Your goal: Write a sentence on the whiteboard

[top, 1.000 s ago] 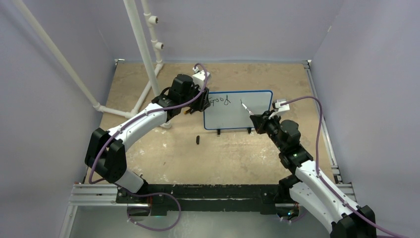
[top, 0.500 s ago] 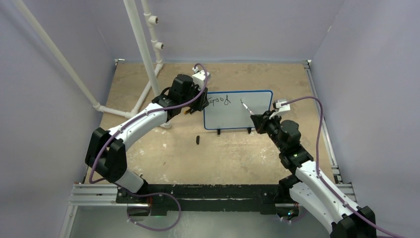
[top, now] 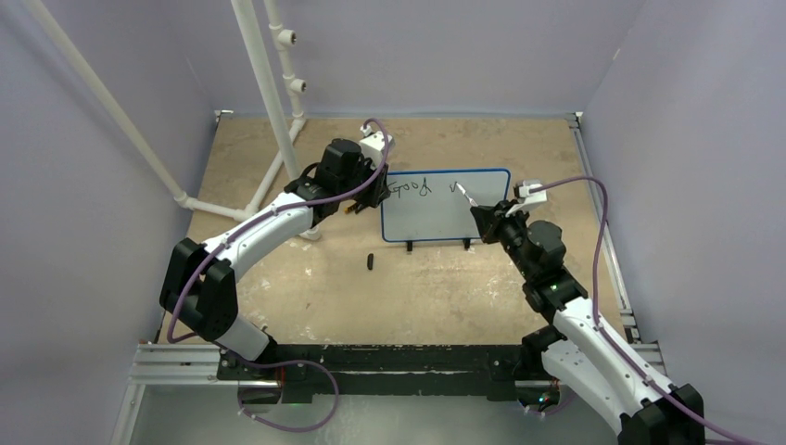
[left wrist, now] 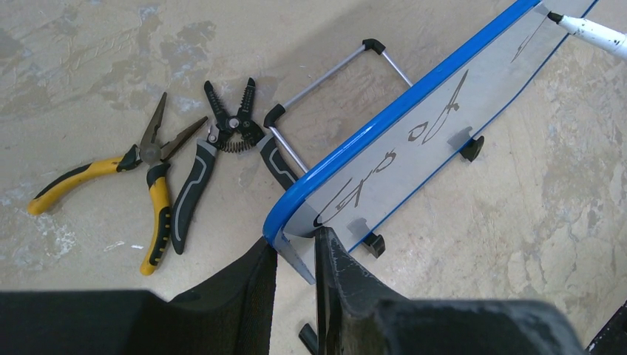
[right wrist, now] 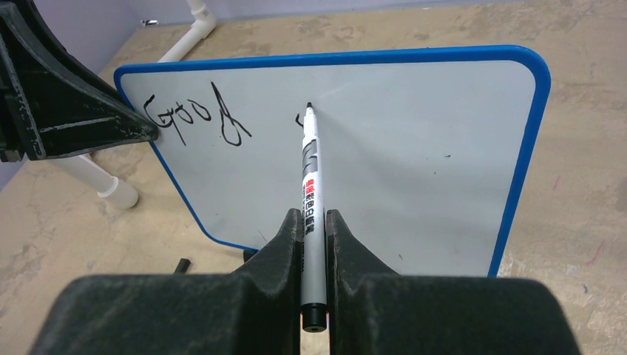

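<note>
The sentence (right wrist: 196, 118) as it stands is one word, "Good", at the top left of the board (top: 436, 222). A short first stroke of the next word sits just beside the marker (right wrist: 310, 177) tip. The tip is at the white face (actual contact I cannot confirm). By my reckoning the writing is barely begun: the rest of that line and all the lower part of the board are bare.

The board stands upright on its feet on the surface (top: 417, 297), toward the far side. The right pincer (right wrist: 313, 219) is clamped on the marker barrel. The left pincer (left wrist: 296, 245) has a finger on either side of the board's left corner and looks closed on it, steadying it.

By the board's left end, on its back side, lie yellow pliers (left wrist: 111, 166) and black strippers (left wrist: 214, 148), just beside each other. A small dark piece (top: 370, 261) (perhaps a cap) lies in front of the board. White pipes (top: 264, 102) rise at far left. Nothing covers the writing face; the left pincer is near "Good" but only at the rim.
</note>
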